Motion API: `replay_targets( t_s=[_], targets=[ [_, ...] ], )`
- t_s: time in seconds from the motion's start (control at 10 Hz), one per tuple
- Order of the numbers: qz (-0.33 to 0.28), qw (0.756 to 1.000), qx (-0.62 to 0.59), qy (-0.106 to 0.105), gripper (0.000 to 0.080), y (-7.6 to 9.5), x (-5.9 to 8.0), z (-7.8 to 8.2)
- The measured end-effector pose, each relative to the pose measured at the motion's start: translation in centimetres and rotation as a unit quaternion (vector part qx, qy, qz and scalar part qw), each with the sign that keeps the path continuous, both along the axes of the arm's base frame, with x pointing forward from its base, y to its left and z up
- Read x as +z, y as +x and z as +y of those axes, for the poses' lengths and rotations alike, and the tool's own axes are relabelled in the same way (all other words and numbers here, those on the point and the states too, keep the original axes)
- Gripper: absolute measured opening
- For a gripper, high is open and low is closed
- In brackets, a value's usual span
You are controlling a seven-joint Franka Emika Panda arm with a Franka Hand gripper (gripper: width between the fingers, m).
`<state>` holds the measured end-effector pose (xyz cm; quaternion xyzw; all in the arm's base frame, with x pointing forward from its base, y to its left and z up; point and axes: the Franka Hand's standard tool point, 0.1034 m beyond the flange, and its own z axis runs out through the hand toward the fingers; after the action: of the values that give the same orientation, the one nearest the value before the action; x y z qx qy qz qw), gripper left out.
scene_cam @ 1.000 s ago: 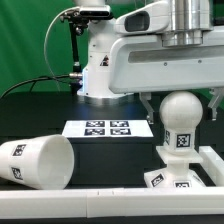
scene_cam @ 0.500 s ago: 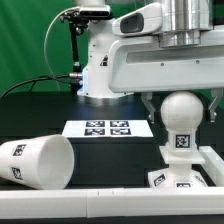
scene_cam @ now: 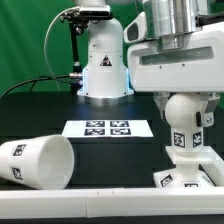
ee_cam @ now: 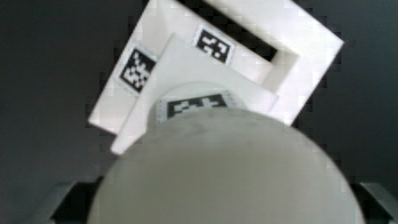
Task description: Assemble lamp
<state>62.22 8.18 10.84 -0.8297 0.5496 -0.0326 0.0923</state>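
The round white bulb (scene_cam: 186, 108) stands upright at the exterior view's right, its tagged stem (scene_cam: 183, 141) reaching down to the small flared base (scene_cam: 186, 179) on the table. My gripper (scene_cam: 188, 108) comes down from above, one finger on each side of the bulb, shut on it. In the wrist view the bulb (ee_cam: 214, 160) fills the space between the dark fingers (ee_cam: 71, 205), and the tagged base (ee_cam: 164, 85) shows beyond it. The large tapered shade (scene_cam: 38, 160) lies on its side at the front left, apart from the gripper.
The marker board (scene_cam: 106, 128) lies flat in the middle of the black table. The big white robot pedestal (scene_cam: 103, 65) stands behind it. A white rail (scene_cam: 90, 196) runs along the front edge, and a white wall (scene_cam: 213, 162) rises right beside the base.
The wrist has turned above the bulb. Bulb and base now sit slightly further toward the exterior view's right. The shade has not moved.
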Motion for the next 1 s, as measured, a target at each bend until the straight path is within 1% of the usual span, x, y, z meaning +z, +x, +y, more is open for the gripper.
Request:
replay_targets(
  t_s=[0.1,0.3,0.4,0.5,0.6,0.7,0.8,0.9,1.0],
  targets=[
    [0.007,0.998,-0.054,0.017,0.0574,0.00,-0.01,0.33],
    [0.015,0.992,-0.122,0.041,0.0574,-0.04,-0.07,0.31],
    [0.015,0.991,-0.126,0.041,0.0574,-0.05,-0.09,0.37],
    [0.014,0.993,-0.115,0.039,0.0575,-0.05,-0.09,0.36],
    [0.019,0.996,-0.079,0.032,0.0575,-0.27,-0.11,0.59],
    [0.023,1.000,0.008,0.015,0.0671,-0.38,0.13,1.07],
    [0.005,0.994,0.110,-0.001,0.0694,-0.20,0.28,1.10],
    [-0.001,0.988,0.157,-0.008,0.0698,-0.22,0.26,1.09],
    [-0.004,0.984,0.180,-0.012,0.0698,-0.22,0.22,1.02]
  ],
)
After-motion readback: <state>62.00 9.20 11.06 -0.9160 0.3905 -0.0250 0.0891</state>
